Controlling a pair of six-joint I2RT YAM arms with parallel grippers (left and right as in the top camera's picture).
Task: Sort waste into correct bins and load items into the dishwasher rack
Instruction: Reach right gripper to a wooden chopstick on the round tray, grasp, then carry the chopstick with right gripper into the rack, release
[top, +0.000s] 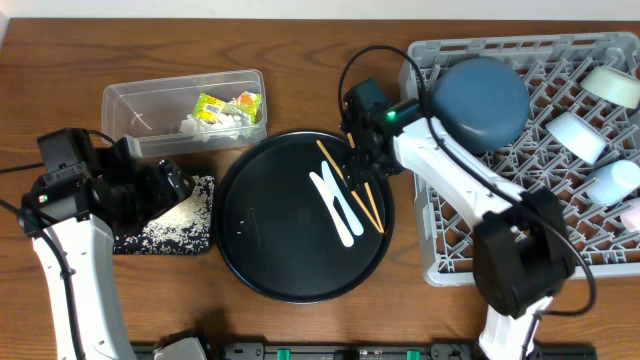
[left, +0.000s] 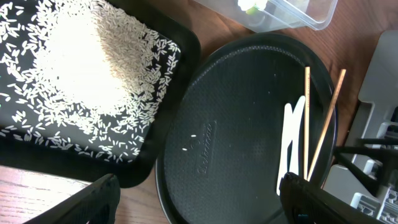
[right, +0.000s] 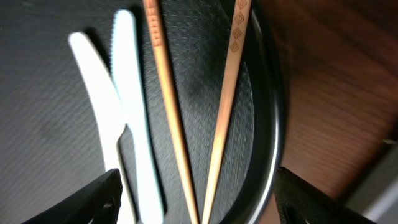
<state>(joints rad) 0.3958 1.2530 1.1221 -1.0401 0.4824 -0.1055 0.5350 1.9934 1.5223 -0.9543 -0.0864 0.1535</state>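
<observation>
A heap of white rice (left: 81, 68) lies on the rectangular black tray (left: 181, 65). Beside it, the round black tray (left: 236, 106) holds two chopsticks (left: 306, 118) and white cutlery (left: 288, 152).

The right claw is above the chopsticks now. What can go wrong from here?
1. The two thin wooden chopsticks lie in a V, apart at one end; the open right claw may catch only one.
2. The white plastic cutlery lies close beside them and could be pinched or dragged too.
</observation>
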